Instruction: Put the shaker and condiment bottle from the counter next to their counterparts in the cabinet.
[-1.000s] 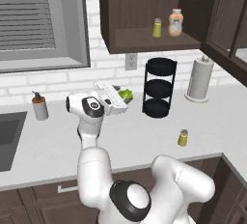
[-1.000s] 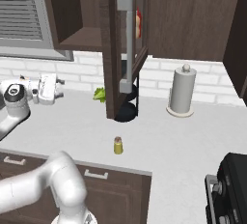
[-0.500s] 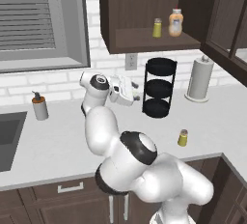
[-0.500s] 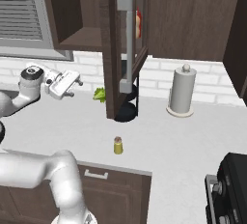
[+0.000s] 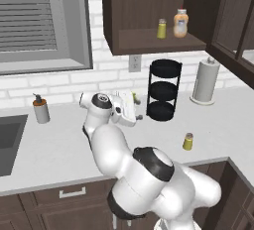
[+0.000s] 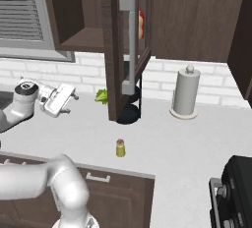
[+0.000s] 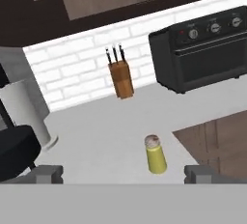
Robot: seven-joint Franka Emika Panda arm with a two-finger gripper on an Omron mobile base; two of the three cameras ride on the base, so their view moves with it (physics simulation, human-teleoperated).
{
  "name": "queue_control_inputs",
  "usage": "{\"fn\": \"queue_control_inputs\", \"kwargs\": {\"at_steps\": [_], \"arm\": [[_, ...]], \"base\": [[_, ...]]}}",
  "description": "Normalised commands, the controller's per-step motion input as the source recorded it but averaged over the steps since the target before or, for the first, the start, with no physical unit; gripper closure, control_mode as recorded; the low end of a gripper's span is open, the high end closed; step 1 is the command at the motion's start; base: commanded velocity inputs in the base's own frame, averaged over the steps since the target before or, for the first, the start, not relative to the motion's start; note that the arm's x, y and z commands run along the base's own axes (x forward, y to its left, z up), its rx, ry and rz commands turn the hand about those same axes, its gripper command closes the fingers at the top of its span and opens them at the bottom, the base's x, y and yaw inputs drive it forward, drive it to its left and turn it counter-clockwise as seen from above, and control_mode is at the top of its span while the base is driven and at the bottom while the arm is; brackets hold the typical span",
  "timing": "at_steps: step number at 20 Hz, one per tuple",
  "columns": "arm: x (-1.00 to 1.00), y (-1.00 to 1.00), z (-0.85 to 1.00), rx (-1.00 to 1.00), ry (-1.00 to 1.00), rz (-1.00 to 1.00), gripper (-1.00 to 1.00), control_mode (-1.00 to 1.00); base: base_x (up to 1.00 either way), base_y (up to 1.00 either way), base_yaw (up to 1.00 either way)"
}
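Observation:
One olive-yellow shaker (image 5: 188,141) (image 6: 120,148) (image 7: 155,154) stands upright on the light-grey counter (image 5: 59,149), near its front edge. My gripper (image 5: 138,111) (image 6: 74,103) (image 7: 123,174) hovers over the counter, left of the shaker and well short of it. It is open, with nothing between its fingertips (image 7: 48,174). In the dark brown cabinet (image 5: 134,6), the second shaker (image 5: 161,28) and the peach-orange condiment bottle (image 5: 180,23) stand side by side on the shelf. The slim red bottle (image 6: 142,19) shows past the open door's edge.
A black three-tier rack (image 5: 163,90) and a paper-towel holder (image 5: 205,80) stand at the back of the counter. A grey soap dispenser (image 5: 40,109) sits beside the sink (image 5: 7,140). The knife block (image 7: 120,76) and toaster oven (image 7: 202,49) lie further right.
The arm has shifted slightly right along the counter, keeping the open hand near the rack. The shaker and the cabinet items have stayed put.

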Motion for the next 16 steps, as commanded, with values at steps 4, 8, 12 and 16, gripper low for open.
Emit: {"fn": "queue_control_inputs", "kwargs": {"at_steps": [4,8,12,16], "arm": [[-0.24,-0.68,-0.33,0.0,0.0,0.41,-1.0,-1.0],[0.0,-0.02,0.0,0.0,0.0,0.01,-1.0,-1.0],[0.06,-0.18,-0.42,0.04,0.02,-0.27,-1.0,-1.0],[0.0,-0.02,-0.58,0.14,0.0,-0.37,-1.0,-1.0]], "base": [[0.0,0.0,0.0],[0.0,0.0,0.0],[0.0,0.0,0.0],[0.0,0.0,0.0]]}}
